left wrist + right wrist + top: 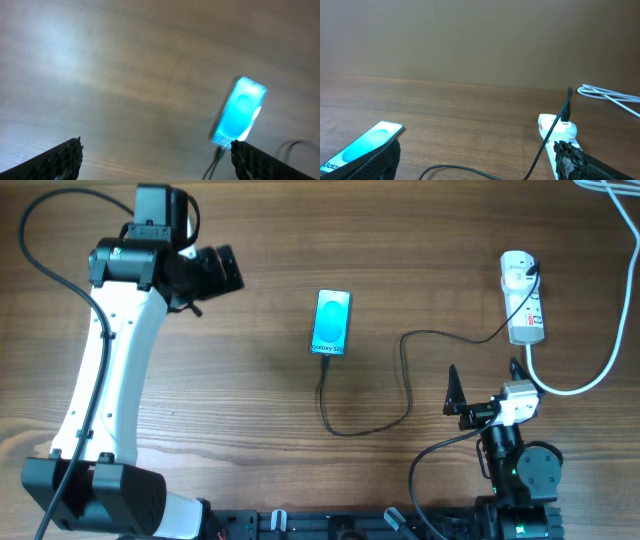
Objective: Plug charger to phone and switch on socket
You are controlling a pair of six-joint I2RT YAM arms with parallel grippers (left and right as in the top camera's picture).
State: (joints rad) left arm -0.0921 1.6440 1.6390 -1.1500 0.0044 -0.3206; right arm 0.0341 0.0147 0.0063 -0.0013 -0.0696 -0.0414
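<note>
The wooden table carries the phone, the charger and the socket.

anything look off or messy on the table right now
Nothing stands out. The phone lies flat with its screen lit. The charger runs in a loose loop from the phone's near end over to the socket, which lies flat on the right side of the table. No spill or damage shows.
</note>
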